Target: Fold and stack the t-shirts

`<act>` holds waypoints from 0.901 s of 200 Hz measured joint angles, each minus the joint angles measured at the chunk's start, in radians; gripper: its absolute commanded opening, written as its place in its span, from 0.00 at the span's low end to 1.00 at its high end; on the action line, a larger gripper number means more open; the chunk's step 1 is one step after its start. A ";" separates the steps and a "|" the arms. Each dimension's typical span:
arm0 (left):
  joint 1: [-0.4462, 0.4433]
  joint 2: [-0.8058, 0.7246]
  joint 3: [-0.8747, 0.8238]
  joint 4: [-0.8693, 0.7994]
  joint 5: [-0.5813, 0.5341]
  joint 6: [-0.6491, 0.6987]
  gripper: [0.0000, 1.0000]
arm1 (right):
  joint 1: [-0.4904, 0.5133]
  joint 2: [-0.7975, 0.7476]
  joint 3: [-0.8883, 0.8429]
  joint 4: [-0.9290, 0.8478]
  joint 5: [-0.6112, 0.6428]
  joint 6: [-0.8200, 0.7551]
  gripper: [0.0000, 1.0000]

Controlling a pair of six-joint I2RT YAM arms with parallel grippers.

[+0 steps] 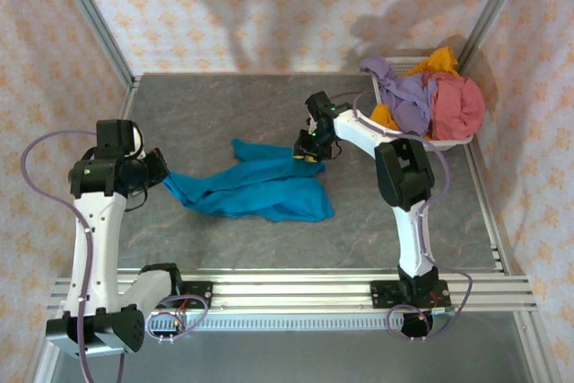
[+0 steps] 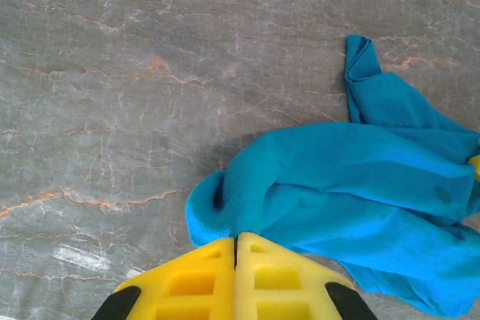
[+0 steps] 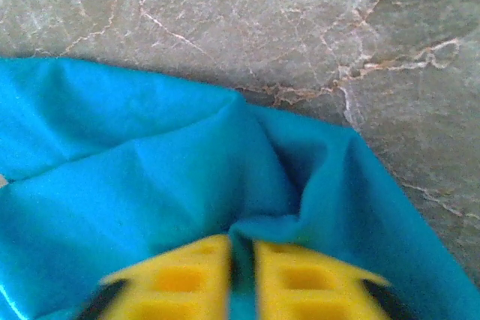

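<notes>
Your teal-blue t-shirt (image 1: 256,187) is one plain colour. Your desk (image 1: 224,109) is grey, marbled with pale and rust-orange veins. Your left pincer (image 2: 235,241) and right pincer (image 3: 241,249) are yellow, black at the base. The basket (image 1: 453,142) is white. You see a lavender t-shirt (image 1: 408,100), an orange-yellow t-shirt (image 1: 441,60) and a dusty red t-shirt (image 1: 459,103). The walls (image 1: 269,6) are cream with a repeating orange flower print.

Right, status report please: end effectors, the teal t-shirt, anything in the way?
Left end effector shut on teal t-shirt, right end effector closing on opposite end. Shirt crumpled, unfolded. Other tees heaped in white basket, far right, not obstructing.
</notes>
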 measured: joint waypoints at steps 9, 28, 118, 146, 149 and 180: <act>0.000 0.019 0.019 0.000 0.000 0.001 0.00 | -0.002 -0.001 0.002 -0.012 0.010 0.001 0.00; 0.001 0.070 0.102 0.003 0.004 0.003 0.00 | -0.018 -0.038 0.010 -0.050 0.038 -0.013 0.00; 0.005 0.263 0.687 0.004 0.019 0.051 0.00 | -0.164 -0.805 0.003 -0.246 0.168 -0.069 0.00; 0.008 0.201 0.518 0.021 0.018 0.064 0.00 | -0.023 -0.940 -0.264 -0.285 0.167 -0.002 0.37; 0.008 0.194 0.487 0.021 0.018 0.064 0.00 | -0.014 -0.941 -0.293 -0.286 0.161 0.014 0.41; 0.008 0.157 0.180 0.050 0.028 0.063 0.00 | 0.002 -0.878 -0.553 -0.265 0.144 0.089 0.50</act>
